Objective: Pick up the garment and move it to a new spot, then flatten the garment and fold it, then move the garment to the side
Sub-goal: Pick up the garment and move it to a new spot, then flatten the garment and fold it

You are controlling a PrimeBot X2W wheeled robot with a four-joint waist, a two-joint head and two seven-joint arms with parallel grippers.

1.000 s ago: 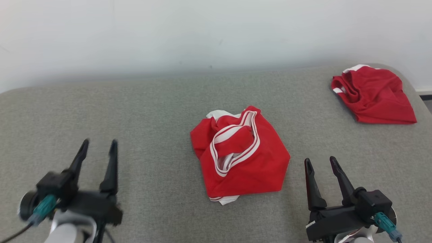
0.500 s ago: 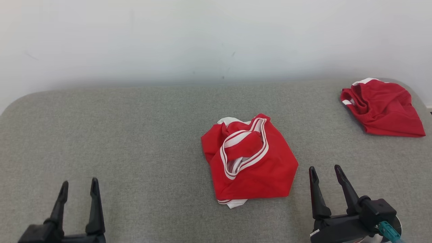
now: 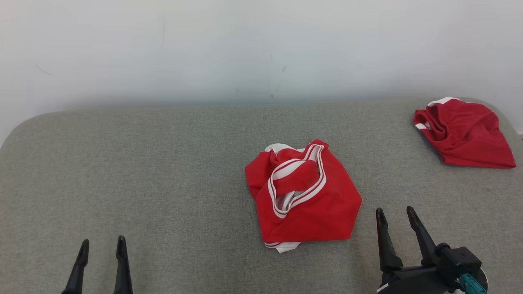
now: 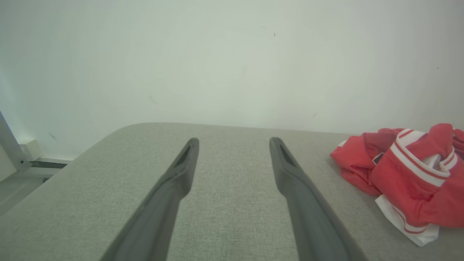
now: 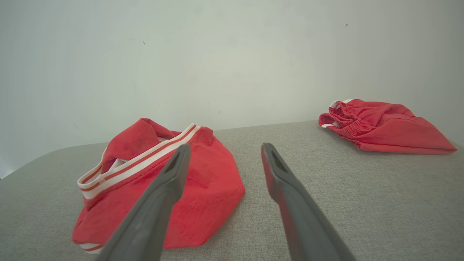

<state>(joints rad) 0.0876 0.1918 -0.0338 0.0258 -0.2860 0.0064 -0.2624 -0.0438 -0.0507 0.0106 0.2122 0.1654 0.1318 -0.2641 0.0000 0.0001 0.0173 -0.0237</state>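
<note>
Left gripper (image 3: 102, 241) is at the near left edge of the head view. Its two dark fingers are spread apart and point away from the robot, and nothing is between them. Under them is only the grey padded surface (image 3: 163, 171). Right gripper (image 3: 395, 210) is at the near right. It is also wide open and empty, and its fingers lean a little to the left. Its left finger is near the near right corner of the garment (image 3: 304, 196) but does not touch it.

A little farther, the garment lies as a crumpled red heap about the middle of the surface, slightly to the right, between the two grippers. A white band with red stripes makes a loop on its top, and a fold of red cloth lies inside this loop. Some white cloth comes out at its near edge and also at its far edge. In the left wrist view the heap is to the right of the fingers and well apart from them.

At the far right corner of the surface lies a second red garment (image 3: 466, 134), flatter, with white trim on its far left side. It is well apart from the first. Behind the surface stands a pale wall (image 3: 245, 49) with some small dark marks.
</note>
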